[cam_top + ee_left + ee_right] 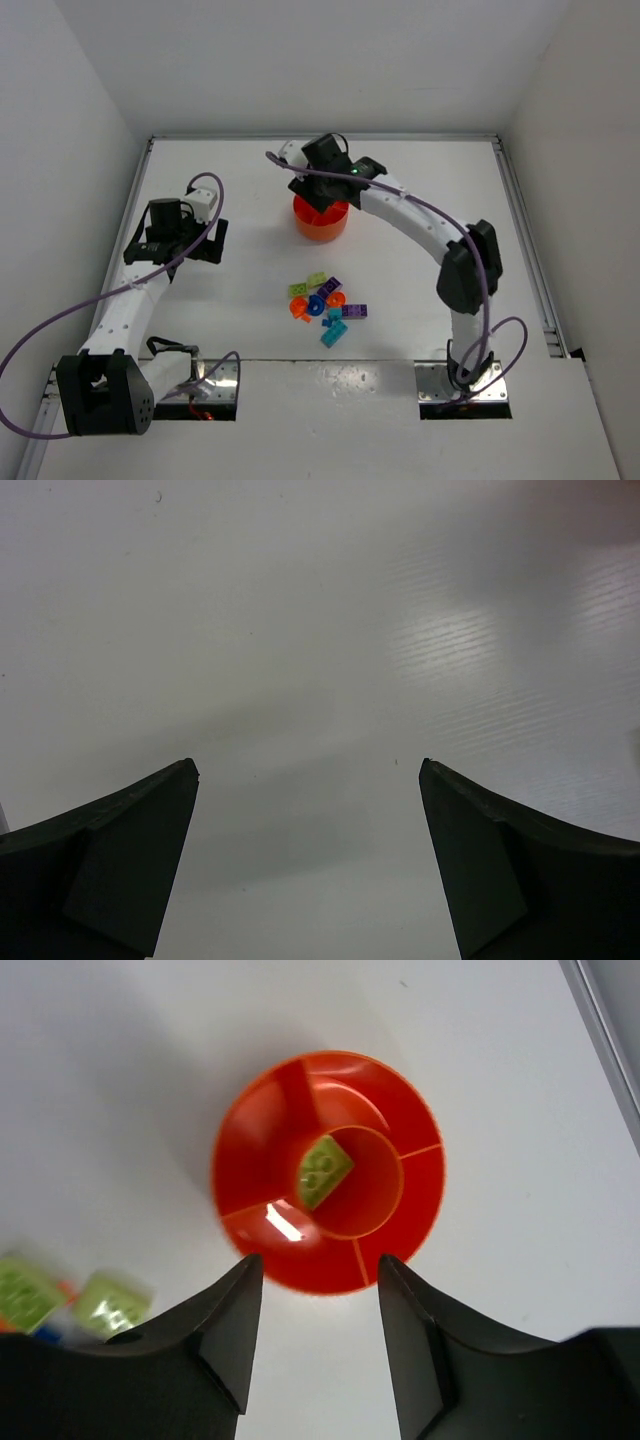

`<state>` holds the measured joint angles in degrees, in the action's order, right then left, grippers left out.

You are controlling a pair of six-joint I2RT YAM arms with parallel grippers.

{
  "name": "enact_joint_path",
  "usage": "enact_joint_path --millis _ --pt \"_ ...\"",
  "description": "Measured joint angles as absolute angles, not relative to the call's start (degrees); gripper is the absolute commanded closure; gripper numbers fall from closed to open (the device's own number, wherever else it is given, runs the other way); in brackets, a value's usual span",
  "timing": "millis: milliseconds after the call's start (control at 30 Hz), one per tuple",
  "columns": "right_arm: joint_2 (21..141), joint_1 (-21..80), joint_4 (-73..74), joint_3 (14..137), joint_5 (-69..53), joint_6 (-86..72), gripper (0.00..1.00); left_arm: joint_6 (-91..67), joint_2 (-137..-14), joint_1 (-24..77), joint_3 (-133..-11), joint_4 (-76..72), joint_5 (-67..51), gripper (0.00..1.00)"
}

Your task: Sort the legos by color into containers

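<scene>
Nearest, some nine legos (325,303) lay heaped: two green, two purple, two cyan, one blue, two orange. Our left gripper (308,768) gaped over bare table (300,600). Farther, our right gripper (320,1262) hung released above the one dish (262,1130), one green brick (324,1171) in its centre cup. Next, we judged: fetch another green.

The left arm (125,300) rises from its base at the near left side and leans forward. Its wrist is bent, so that the left gripper (214,240) points to the right. The two fingers (120,860) of this gripper stand wide apart and hold nothing. The right arm (420,220) goes up from its base, bends at the elbow and stretches far away and to the left. The right gripper (318,1260) points straight down; its fingers (215,1330) are also apart, with nothing held between them.
</scene>
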<state>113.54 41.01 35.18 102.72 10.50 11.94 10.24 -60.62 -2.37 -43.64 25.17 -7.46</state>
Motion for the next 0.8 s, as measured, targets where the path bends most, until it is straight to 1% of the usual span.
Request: enact_joint_path --millis 167,233,367,533,800 --pt "101.25 42.50 39.46 95.59 -2.48 15.05 0.51 10.24 -60.62 -2.37 -43.64 25.19 -7.46 0.00" --pt "99.55 44.86 41.45 93.41 -5.37 16.29 0.51 10.09 -60.62 -2.39 -43.64 25.17 -7.46 0.00" --pt "104.97 52.75 44.49 92.40 -7.51 18.04 0.44 10.00 -60.62 -2.87 -43.64 25.10 -7.46 0.00" --pt "113.75 60.62 46.87 91.15 -7.20 18.72 0.42 9.76 -60.62 -4.95 -43.64 25.02 -7.70 0.00" --pt "118.15 61.63 45.95 90.94 -4.86 18.11 0.42 8.75 -61.14 -11.81 -43.70 24.82 -10.11 0.00"
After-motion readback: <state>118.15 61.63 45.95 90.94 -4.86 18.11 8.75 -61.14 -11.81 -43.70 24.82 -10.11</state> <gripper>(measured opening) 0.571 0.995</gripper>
